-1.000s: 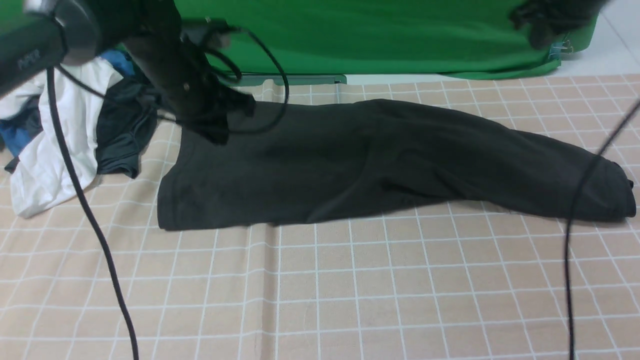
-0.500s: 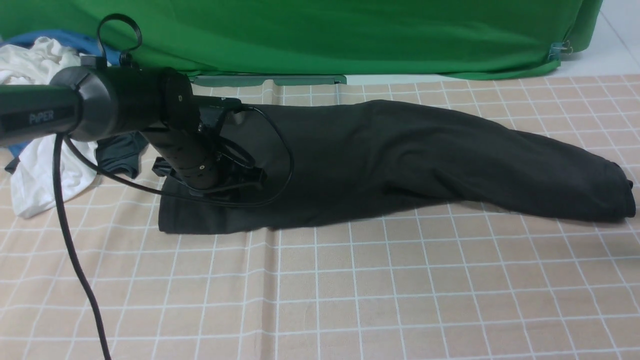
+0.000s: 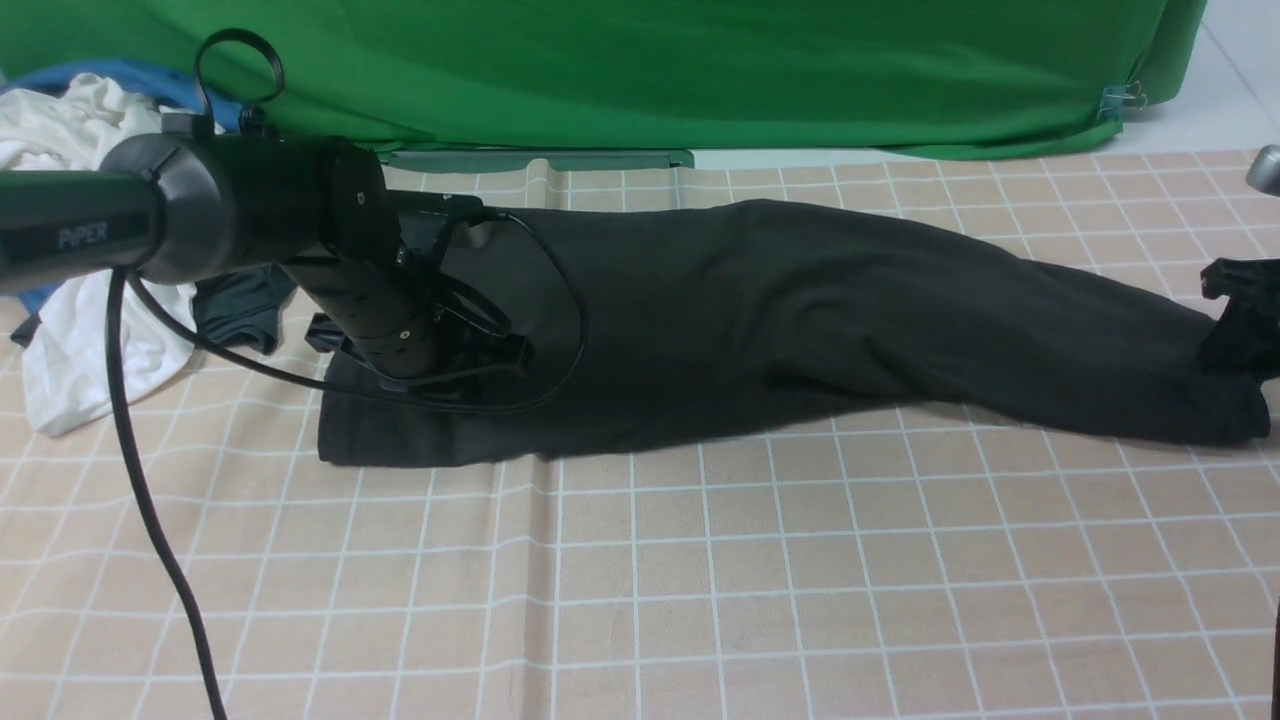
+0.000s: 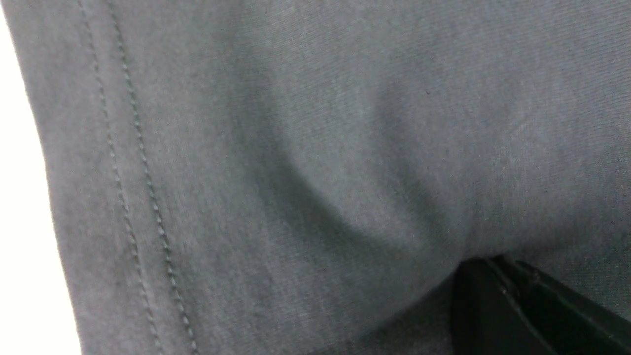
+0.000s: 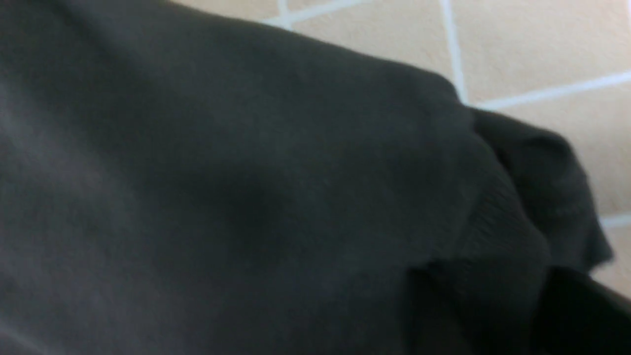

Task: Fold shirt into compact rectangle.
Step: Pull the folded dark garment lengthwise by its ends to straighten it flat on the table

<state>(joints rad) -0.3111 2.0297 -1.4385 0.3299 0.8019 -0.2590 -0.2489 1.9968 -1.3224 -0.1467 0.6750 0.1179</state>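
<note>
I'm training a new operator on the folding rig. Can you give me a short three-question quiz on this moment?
1. True or false: the shirt lies as a compact rectangle.
2. Where does the left pincer meet the shirt? A) near its stitched hem end; B) at its middle; C) nowhere, it is off the shirt.
3. Short answer: which pincer is at the shirt's other end?

Key:
1. False. It is a long band stretched across the checked cloth.
2. A.
3. The right pincer.
</note>
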